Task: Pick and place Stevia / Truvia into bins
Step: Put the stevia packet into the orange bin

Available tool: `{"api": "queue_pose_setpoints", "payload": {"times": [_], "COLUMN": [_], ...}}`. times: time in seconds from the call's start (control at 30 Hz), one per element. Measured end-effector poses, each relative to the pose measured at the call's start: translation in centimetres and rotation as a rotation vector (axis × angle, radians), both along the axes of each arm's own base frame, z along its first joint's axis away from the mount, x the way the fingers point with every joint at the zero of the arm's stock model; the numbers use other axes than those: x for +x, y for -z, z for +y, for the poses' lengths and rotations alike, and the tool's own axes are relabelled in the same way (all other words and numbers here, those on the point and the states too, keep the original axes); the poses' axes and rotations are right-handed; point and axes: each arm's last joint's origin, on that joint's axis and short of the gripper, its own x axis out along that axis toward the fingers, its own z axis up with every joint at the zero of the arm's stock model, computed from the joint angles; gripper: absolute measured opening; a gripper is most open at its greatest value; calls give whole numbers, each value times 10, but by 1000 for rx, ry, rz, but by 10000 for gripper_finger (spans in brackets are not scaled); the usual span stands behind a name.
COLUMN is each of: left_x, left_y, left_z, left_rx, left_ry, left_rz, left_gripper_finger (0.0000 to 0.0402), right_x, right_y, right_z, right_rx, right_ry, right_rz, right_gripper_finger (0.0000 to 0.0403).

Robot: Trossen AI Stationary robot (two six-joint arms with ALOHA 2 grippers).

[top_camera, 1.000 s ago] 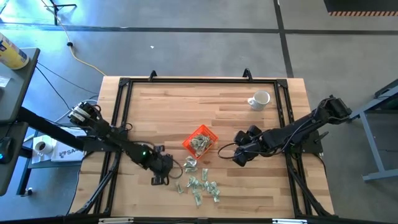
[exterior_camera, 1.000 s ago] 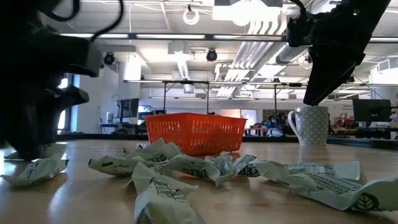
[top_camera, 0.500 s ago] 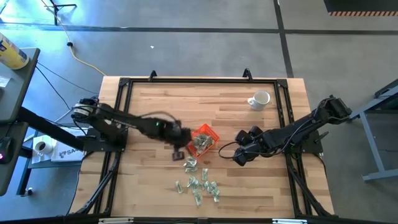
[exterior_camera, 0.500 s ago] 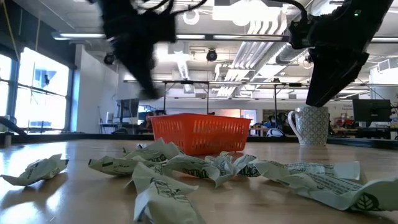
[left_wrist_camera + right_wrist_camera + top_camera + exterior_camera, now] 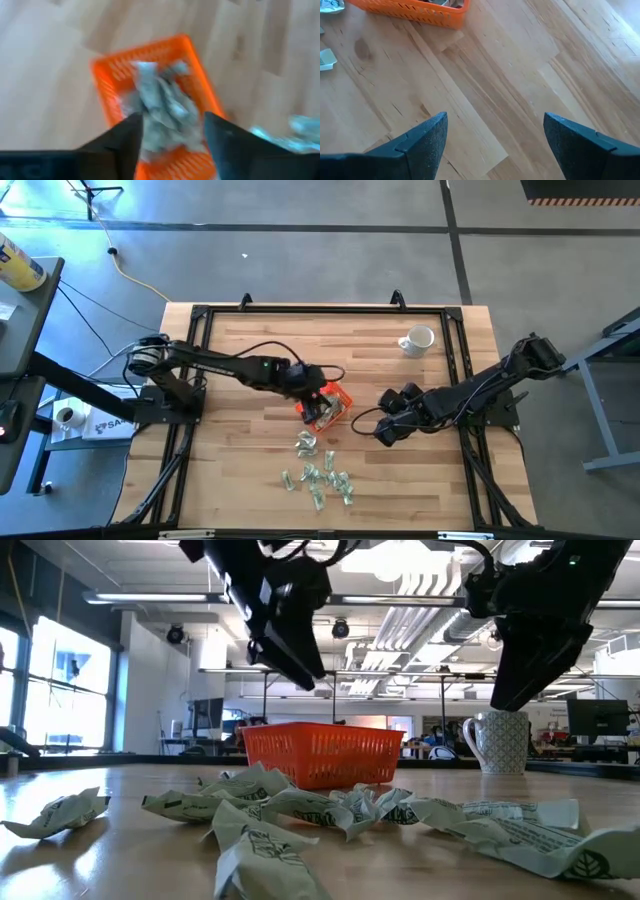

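Left gripper (image 5: 312, 393) hangs over the orange tray (image 5: 338, 395) with fingers apart, empty, sachets (image 5: 162, 107) heaped below; right gripper (image 5: 384, 430) waits spread wide over bare wooden table (image 5: 250, 345)

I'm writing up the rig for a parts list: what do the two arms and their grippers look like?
Both arms are dark, jointed links. The left gripper has two flat black fingers; a thin black cable loops beside its wrist, and a green light glows on the arm. The right gripper has two broad, dark fingers.
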Motion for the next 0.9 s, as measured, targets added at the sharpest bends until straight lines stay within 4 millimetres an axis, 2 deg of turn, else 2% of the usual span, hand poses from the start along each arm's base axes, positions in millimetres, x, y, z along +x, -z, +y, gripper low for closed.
{"api": "queue_pose_setpoints", "payload": {"times": [0.1,0.17,0.33,0.4,0.57,0.73,0.9], "left_x": [-13,-22,-46,-49,-53,-52,-43], "left_y": [-6,-9,-4,2,14,42,62], "left_z": [-12,-26,-80,-99,-133,-165,-190], "left_rx": [-129,-160,-154,-214,-418,-555,-692], "left_ry": [12,48,153,79,-253,-521,-665], "left_rz": [72,121,266,298,339,392,346], "left_gripper_finger": [294,313,314,302,272,254,250], "right_x": [0,0,3,4,7,10,12], "right_y": [0,-1,-2,-2,-3,-4,-3], "right_z": [1,3,5,4,-2,-9,-16], "right_rx": [-4,-14,-48,-68,-101,-145,-156], "right_ry": [-11,-41,-104,-104,-73,-80,-107], "right_rz": [0,-9,-24,-31,-59,-51,-24], "right_gripper_finger": [318,318,318,318,319,319,319]}}
